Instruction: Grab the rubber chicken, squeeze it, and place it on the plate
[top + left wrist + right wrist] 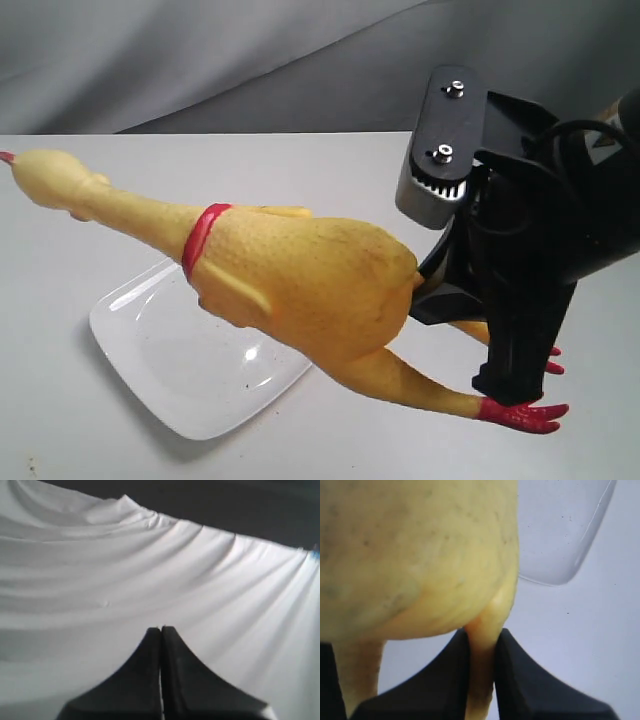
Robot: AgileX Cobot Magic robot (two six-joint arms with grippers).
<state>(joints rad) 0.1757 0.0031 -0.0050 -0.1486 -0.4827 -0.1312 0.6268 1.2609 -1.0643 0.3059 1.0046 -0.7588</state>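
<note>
Right wrist view gives you the grip: the right claw point(481, 635) is clamped on one leg point(480, 680) of the rubber chicken point(300, 265), just under the rump. In the exterior view the toy hangs clear of the desk point(330, 160), its body above one edge of the plate point(150, 340).

The pickup looks done — whether the squeeze has happened cannot be read here. If it has not, next, I judge, you should keep the chicken held up, part the left claw, then bring that claw to the chicken to squeeze it.

The left claw point(161, 630) has its tips together on nothing, facing white cloth point(150, 570).

Count — one chicken, one plate, two claws.
</note>
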